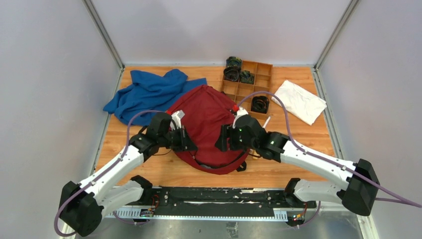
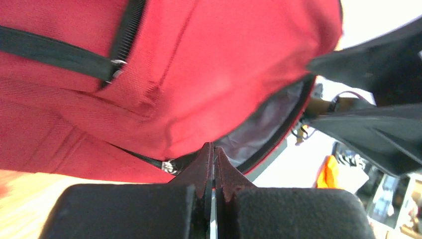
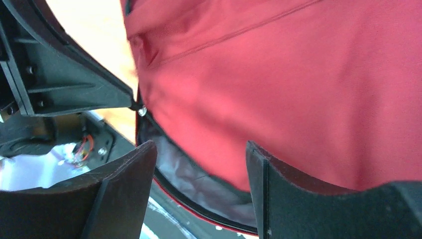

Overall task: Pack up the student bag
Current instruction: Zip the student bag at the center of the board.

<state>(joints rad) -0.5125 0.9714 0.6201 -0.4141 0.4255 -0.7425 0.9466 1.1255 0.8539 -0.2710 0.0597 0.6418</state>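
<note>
Flanking the student bag's near opening

The student bag (image 1: 209, 119) lies mid-counter (image 1: 298, 144), opening toward the near edge; the left pincer (image 1: 192, 143) is clenched at its rim beside a zipper pull (image 2: 170, 166), whether pinching fabric cannot be told; the right pincer (image 1: 219, 141) is released, jaws spread astride the red flap.

The left arm (image 1: 119, 162) and right arm (image 1: 308, 158) are hiding flanks of the student bag (image 1: 209, 112), and dark items (image 1: 232, 74) in the wooden tray (image 1: 263, 69) are showing too small to identify.

Dark red student bag (image 1: 209, 117) with black zippers (image 2: 50, 52), blue cloth (image 1: 149, 94), white cloth (image 1: 300, 101), brown tray (image 1: 263, 74)
</note>
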